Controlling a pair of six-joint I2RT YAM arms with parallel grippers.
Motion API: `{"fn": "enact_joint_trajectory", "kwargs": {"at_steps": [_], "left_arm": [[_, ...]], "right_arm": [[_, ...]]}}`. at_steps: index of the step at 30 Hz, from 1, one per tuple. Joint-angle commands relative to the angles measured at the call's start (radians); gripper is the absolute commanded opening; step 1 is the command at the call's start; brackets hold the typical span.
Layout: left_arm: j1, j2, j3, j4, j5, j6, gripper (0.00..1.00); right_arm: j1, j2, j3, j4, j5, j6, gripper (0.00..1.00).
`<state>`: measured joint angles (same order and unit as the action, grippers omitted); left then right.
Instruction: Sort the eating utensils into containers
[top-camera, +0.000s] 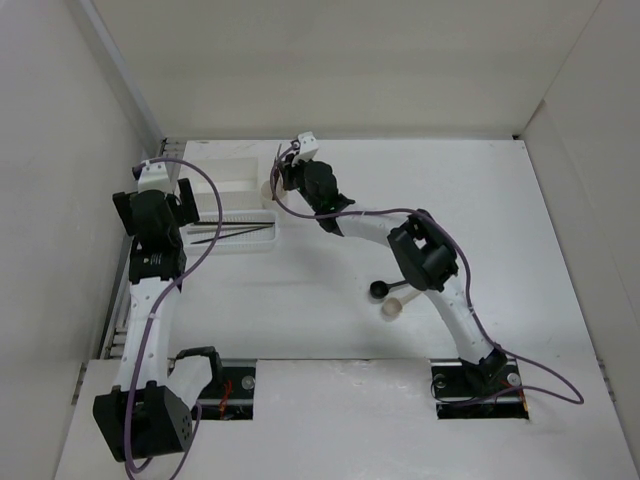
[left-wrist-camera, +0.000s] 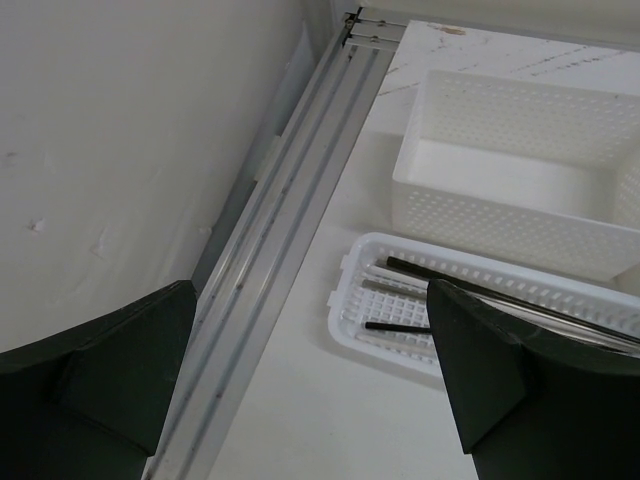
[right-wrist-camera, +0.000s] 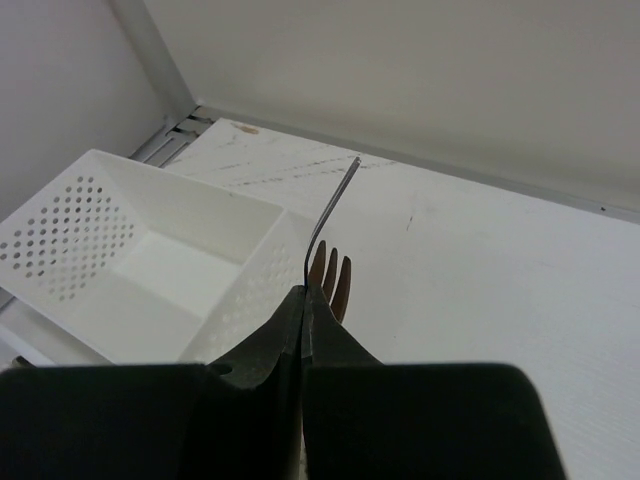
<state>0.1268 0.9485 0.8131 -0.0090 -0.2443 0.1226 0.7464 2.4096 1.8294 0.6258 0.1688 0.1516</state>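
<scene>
Top: black spoon (top-camera: 381, 290) and beige spoon (top-camera: 392, 309) lie mid-table, dark chopsticks (top-camera: 232, 231) in left tray (top-camera: 240, 247), box (top-camera: 235, 168) just beyond; left wrist: left gripper (left-wrist-camera: 308, 300) spread wide, holding nothing, left of tray; right wrist: right gripper (right-wrist-camera: 303, 300) clamped on thin grey utensil (right-wrist-camera: 325, 215), brown fork (right-wrist-camera: 330, 275) tines just beyond, right of box.

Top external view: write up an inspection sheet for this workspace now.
Surface: white table.
Job's things: chopsticks in slotted tray; perforated box empty; black spoon and beige spoon loose on table; brown fork just beyond right fingertips.
Clutter: nothing seen.
Grippers: left gripper open, empty; right gripper shut on thin grey utensil.
Cables: purple cables trail along both arms.
Surroundings: white enclosure walls.
</scene>
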Motion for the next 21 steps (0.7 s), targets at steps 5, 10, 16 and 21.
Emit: {"fn": "enact_joint_trajectory", "kwargs": {"at_steps": [5, 10, 16, 21], "left_arm": [[0.008, 0.006, 0.006, 0.076, -0.012, 0.015, 1.00], [0.008, 0.006, 0.006, 0.076, -0.021, 0.015, 1.00], [0.008, 0.006, -0.003, 0.096, -0.030, 0.034, 1.00], [0.008, 0.006, -0.003, 0.106, -0.039, 0.043, 1.00]], "right_arm": [[0.025, -0.004, 0.074, 0.009, 0.021, -0.076, 0.00], [0.025, -0.004, 0.074, 0.009, 0.011, -0.086, 0.00], [0.025, -0.004, 0.074, 0.009, 0.001, -0.086, 0.06], [0.025, -0.004, 0.074, 0.009, 0.001, -0.095, 0.30]]}}
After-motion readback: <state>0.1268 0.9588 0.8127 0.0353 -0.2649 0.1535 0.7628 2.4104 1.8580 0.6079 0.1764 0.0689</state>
